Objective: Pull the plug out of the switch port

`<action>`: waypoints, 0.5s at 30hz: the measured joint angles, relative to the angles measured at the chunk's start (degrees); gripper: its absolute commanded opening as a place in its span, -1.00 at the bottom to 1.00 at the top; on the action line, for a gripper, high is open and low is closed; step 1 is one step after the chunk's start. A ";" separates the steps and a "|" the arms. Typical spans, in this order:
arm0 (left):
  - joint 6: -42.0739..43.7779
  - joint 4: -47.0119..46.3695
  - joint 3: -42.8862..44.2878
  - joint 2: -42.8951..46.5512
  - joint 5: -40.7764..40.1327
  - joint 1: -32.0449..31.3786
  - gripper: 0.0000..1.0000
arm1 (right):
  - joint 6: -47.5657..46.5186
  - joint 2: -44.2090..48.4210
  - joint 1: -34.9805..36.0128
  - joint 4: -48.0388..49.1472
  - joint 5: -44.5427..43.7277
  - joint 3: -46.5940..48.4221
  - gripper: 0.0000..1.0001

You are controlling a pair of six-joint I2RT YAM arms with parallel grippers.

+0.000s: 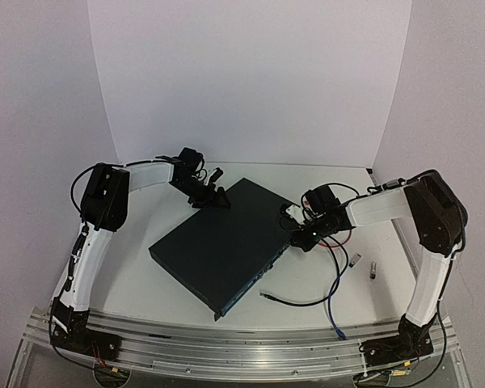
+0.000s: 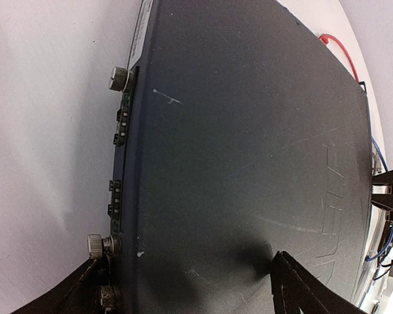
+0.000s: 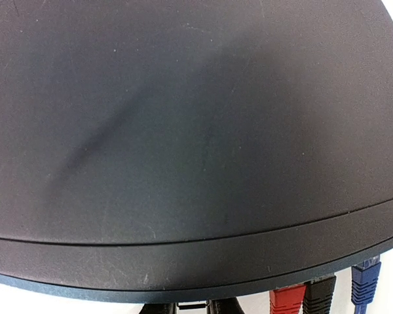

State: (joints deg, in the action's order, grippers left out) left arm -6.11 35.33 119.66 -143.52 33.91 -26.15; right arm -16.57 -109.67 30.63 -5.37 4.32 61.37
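The switch (image 1: 218, 242) is a flat dark navy box lying askew mid-table; its top fills both wrist views (image 2: 249, 163) (image 3: 183, 131). My right gripper (image 1: 301, 237) is at its right face, where the cables enter. In the right wrist view its dark fingertips (image 3: 160, 309) peek out under the switch's edge, close together, with a small dark plug (image 3: 195, 303) between them; the right gripper (image 3: 195, 309) looks shut on it. My left gripper (image 1: 212, 196) sits at the switch's far-left edge, open (image 2: 193, 288), one finger (image 2: 75, 291) beside the rear face, the other over the top.
Red (image 3: 287, 299), black (image 3: 321, 294) and blue (image 3: 365, 281) plugs sit in ports to the right of the gripped one. Red, black and blue cables (image 1: 333, 311) trail over the table at the right. Two small connectors (image 1: 374, 269) lie near the right arm. Thumbscrews (image 2: 120, 78) stick out of the rear face.
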 measured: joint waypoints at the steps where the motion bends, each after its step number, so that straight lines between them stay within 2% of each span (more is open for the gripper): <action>1: 0.00 0.00 0.00 0.00 -0.01 0.00 0.67 | -0.11 0.03 0.03 0.05 -0.11 -0.02 -0.92; 3: 0.00 0.00 0.00 0.00 -0.01 0.00 0.67 | -0.44 0.07 0.08 0.10 -0.32 -0.05 -1.00; 15: -1.19 -0.19 0.00 -0.13 -0.02 0.09 0.63 | -1.28 1.04 0.22 3.48 -1.08 -2.54 -1.00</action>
State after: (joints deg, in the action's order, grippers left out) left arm -7.30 35.14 119.66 -143.65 33.89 -26.06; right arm -17.85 -108.63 30.86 -1.89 3.24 58.83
